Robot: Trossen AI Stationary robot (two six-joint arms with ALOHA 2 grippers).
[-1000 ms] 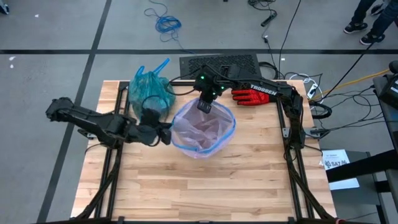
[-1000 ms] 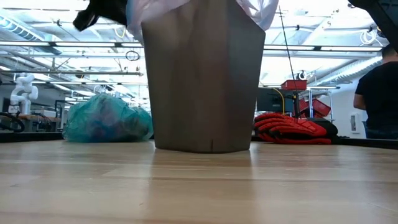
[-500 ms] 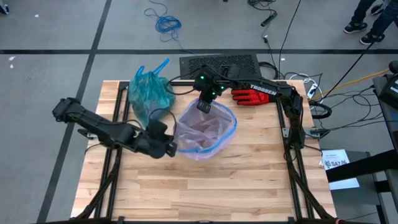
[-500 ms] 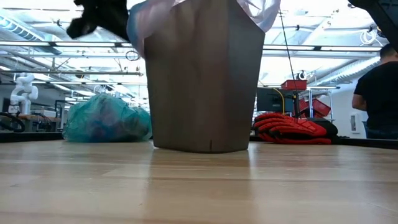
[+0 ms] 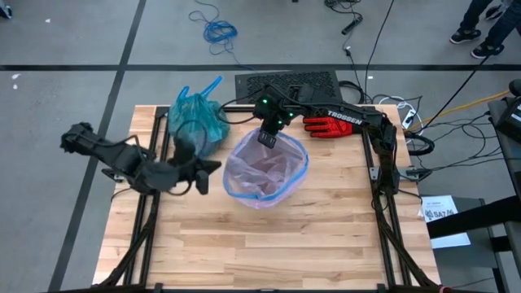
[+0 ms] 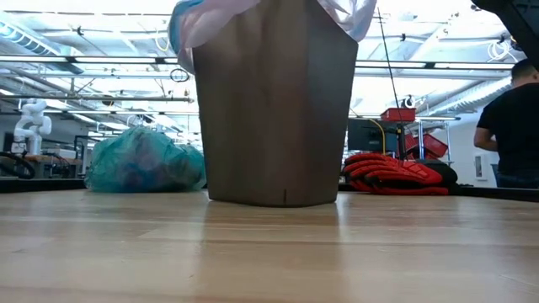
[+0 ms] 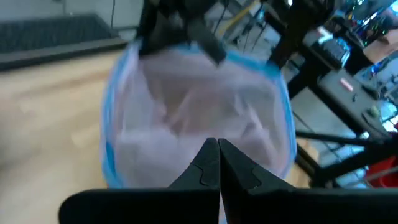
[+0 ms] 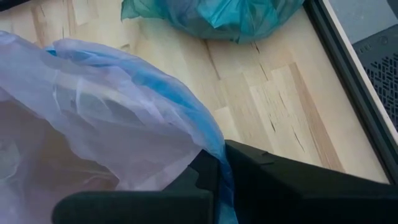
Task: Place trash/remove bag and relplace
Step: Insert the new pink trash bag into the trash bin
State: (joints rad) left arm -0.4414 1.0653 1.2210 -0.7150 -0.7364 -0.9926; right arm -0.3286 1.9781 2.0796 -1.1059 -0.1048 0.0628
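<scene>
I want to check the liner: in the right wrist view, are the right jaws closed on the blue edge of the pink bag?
Yes, the right gripper has its jaws shut on the blue-edged rim of the pink bag.

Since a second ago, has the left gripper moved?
Yes. The left gripper has risen beside the pink bag's rim; its fingers are shut and empty.

We count one teal bag (image 5: 198, 120), one pink bag (image 5: 269, 171), one bin (image 6: 274, 109), one red glove (image 5: 326, 124), and two arms.
</scene>
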